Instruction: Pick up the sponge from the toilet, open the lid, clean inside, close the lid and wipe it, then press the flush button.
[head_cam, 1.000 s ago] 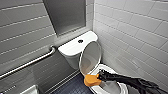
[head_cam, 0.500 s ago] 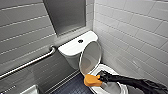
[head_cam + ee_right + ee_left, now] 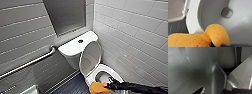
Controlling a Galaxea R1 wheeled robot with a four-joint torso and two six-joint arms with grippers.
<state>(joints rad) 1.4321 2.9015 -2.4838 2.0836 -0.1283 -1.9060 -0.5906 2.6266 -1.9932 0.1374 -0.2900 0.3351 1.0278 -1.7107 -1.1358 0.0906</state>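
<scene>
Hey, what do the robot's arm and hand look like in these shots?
The right arm is slim, black and slightly glossy, ending in a bulkier black right hand. No cables or markings can be made out. The left wrist view shows a dark wedge-shaped part of the robot with a pale edge.

Floor (image 3: 74, 86): dark small tiles with pale grout lines, a narrow patch hemmed in by tiled walls. Toilet (image 3: 72, 59) stands directly on it in the corner, tank at the back wall, bowl toward the camera. Lid (image 3: 91, 57) is up, near upright. Tank top (image 3: 71, 47) is flat and white, with a dark round button (image 3: 80, 41) in its middle. White object (image 3: 31, 90) at the floor's near left edge, kind unclear. The right wrist view shows the same dark tile just beside the bowl's outer rim.
</scene>
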